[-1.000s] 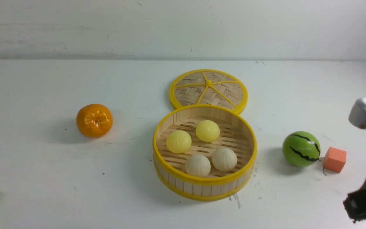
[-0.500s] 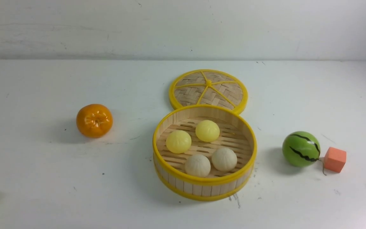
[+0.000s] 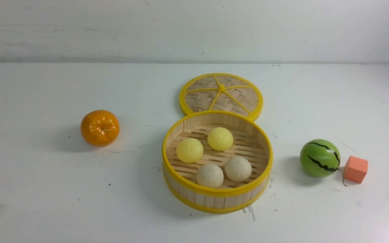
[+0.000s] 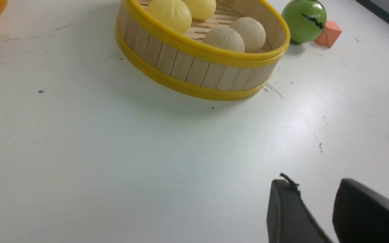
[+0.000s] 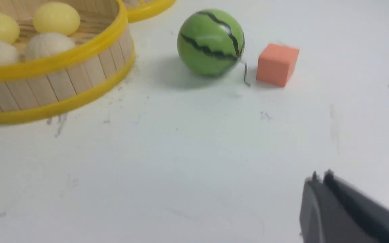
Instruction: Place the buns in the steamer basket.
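A: Moved? R arm's gone from front view since a sec ago; table unchanged.
B: Front: 4 buns (image 3: 189, 150) in basket (image 3: 216, 193), lid (image 3: 221, 92) behind. Looks done.
A: L wrist: left gripper (image 4: 316, 206) parted, empty.
B: R wrist: right gripper (image 5: 322, 184) clenched, empty, near melon (image 5: 210, 42).

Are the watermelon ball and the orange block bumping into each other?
Apart. The right wrist view shows bare white table between the watermelon ball and the orange block.
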You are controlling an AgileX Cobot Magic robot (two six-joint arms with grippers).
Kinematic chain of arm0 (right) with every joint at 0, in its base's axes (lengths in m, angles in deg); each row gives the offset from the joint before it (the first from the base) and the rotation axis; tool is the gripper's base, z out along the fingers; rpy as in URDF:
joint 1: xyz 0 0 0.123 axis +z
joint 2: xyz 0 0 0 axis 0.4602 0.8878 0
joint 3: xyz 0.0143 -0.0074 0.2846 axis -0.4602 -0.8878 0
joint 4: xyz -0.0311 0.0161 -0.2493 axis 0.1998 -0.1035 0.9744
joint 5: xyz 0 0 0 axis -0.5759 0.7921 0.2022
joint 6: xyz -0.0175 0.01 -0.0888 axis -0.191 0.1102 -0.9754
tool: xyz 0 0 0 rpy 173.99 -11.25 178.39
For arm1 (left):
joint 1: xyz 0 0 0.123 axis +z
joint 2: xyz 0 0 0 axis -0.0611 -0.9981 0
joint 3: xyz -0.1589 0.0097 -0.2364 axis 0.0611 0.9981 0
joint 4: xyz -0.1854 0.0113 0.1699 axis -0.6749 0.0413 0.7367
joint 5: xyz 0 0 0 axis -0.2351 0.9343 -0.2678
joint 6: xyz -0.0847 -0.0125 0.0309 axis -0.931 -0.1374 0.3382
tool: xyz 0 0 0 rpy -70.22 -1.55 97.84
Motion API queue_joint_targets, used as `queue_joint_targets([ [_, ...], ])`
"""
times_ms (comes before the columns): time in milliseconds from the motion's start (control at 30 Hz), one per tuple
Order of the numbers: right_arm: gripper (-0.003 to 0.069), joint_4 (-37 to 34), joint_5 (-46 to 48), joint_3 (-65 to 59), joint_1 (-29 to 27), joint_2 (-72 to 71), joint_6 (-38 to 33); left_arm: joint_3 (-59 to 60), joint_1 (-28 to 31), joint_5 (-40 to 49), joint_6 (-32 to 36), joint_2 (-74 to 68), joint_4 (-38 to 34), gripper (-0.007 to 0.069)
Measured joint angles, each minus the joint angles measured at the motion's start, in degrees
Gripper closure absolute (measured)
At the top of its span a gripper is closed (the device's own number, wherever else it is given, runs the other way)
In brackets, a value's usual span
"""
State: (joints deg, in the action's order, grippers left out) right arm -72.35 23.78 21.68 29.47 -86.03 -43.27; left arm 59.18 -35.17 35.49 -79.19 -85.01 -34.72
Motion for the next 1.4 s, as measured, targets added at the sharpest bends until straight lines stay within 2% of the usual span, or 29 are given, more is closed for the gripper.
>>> queue_joint_targets([
  [167,0.0667,-2.2,0.2,0.0,-0.3,0.0,3.8,0.0,0.0,0.1,0.0,0.0,0.0,0.0414],
  [767,0.0655,-2.7,0.3,0.0,-0.3,-0.1,4.1,0.1,0.0,0.3,0.0,0.0,0.1,0.0396],
  [933,0.065,-2.7,0.3,0.0,-0.3,-0.1,4.1,1.9,2.0,-6.2,2.1,1.4,2.7,0.0396],
  [1000,0.0648,-2.7,0.3,0.0,-0.3,-0.1,4.1,3.3,6.2,-11.0,1.9,3.5,2.3,0.0405],
  [1033,0.0648,-2.8,0.3,0.0,-0.3,-0.1,4.1,4.7,12.2,-13.7,0.8,6.2,1.6,0.042],
  [1067,0.0648,-2.8,0.3,0.0,-0.3,-0.1,4.1,4.7,12.9,-13.9,0.7,6.6,1.5,0.042],
  [1100,0.0645,-2.9,0.3,0.0,-0.3,-0.1,4.1,5.5,18.8,-14.5,-0.4,9.4,1.2,0.0438],
  [1133,0.0645,-2.9,0.3,0.0,-0.3,-0.1,4.1,5.7,19.5,-14.4,-0.5,10.3,1.3,0.0443],
  [1167,0.0643,-2.9,0.3,0.0,-0.3,-0.1,4.1,5.8,23.0,-13.9,-1.0,12.2,1.3,0.0452],
  [1200,0.0642,-2.9,0.3,0.0,-0.3,-0.1,4.1,5.9,25.5,-12.5,-1.6,14.2,1.3,0.047],
  [1233,0.0639,-2.9,0.3,0.0,-0.3,-0.1,4.1,5.9,29.8,-7.0,-2.4,18.9,1.3,0.051],
  [1300,0.0638,-2.9,0.3,0.0,-0.3,-0.1,4.1,5.9,32.4,-0.7,-2.6,20.7,1.3,0.054],
  [1333,0.0636,-2.9,0.3,0.0,-0.3,-0.1,4.1,5.9,34.1,5.9,-2.8,21.6,1.5,0.0578],
  [1400,0.0634,-2.9,0.4,0.0,-0.3,-0.1,4.1,6.3,34.9,12.5,-2.9,21.7,1.4,0.0628],
])
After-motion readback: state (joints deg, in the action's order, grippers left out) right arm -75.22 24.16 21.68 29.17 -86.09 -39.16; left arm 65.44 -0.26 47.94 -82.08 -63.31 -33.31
